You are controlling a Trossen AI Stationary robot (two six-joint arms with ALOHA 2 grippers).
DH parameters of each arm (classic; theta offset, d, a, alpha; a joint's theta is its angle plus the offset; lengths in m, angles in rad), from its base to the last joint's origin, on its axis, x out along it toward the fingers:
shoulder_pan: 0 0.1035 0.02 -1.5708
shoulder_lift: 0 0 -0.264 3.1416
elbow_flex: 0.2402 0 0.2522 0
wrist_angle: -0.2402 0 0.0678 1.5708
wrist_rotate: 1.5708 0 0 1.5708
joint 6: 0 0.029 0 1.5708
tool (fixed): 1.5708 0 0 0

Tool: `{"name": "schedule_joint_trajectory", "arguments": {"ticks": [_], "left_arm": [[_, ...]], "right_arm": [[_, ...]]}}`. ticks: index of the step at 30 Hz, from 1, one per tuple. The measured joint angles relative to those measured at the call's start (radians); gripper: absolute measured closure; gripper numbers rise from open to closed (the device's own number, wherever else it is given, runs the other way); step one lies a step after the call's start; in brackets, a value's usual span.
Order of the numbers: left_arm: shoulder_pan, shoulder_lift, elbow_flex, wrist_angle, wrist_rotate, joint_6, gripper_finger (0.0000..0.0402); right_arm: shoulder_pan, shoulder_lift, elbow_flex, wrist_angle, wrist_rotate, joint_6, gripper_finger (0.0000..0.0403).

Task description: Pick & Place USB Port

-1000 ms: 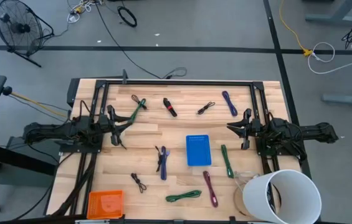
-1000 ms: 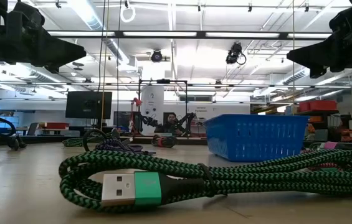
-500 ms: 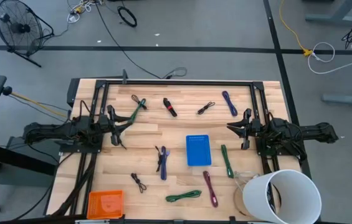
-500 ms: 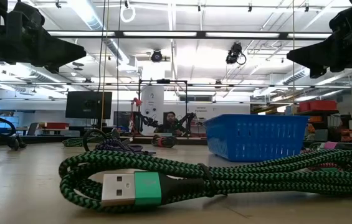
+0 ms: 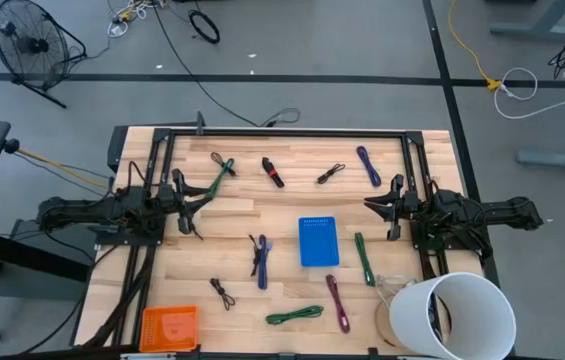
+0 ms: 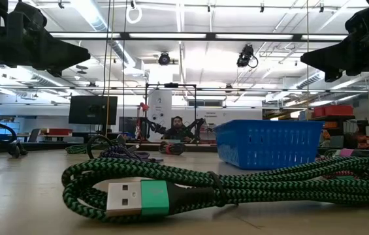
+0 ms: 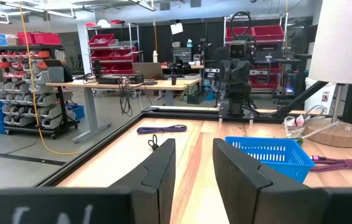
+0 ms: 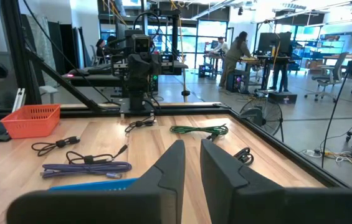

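Several USB cables lie flat on the wooden table. A green braided one (image 5: pixel 295 316) near the front edge shows its USB plug (image 6: pixel 128 196) close up in the low view. Others are a blue-purple one (image 5: pixel 260 258), a green one (image 5: pixel 363 258), a maroon one (image 5: pixel 337 302) and a purple one (image 5: pixel 368 165). A blue basket (image 5: pixel 317 241) stands mid-table. My left gripper (image 5: pixel 192 203) waits at the table's left edge, open and holding nothing (image 7: pixel 194 146). My right gripper (image 5: pixel 374 205) waits at the right edge, open by a narrow gap and holding nothing (image 8: pixel 192 146).
An orange basket (image 5: pixel 169 326) sits at the near left corner and a white bucket (image 5: pixel 452 315) at the near right. A black frame (image 5: pixel 282 133) runs along the table's far edge and both sides. A red-black cable (image 5: pixel 273 172) and a black cable (image 5: pixel 330 174) lie at the back.
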Motion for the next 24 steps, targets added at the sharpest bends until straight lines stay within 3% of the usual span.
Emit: {"name": "schedule_joint_trajectory", "arguments": {"ticks": [15, 24], "left_arm": [[0.0, 0.0, 0.0, 0.0, 0.0, -0.044, 0.0289], [0.0, 0.0, 0.0, -0.011, 0.034, -0.248, 0.0289]], "right_arm": [[-0.001, 0.0, 0.0, 0.024, 0.009, -0.006, 0.0349], [0.0, 0.0, 0.0, 0.082, -0.015, 0.325, 0.0349]]}}
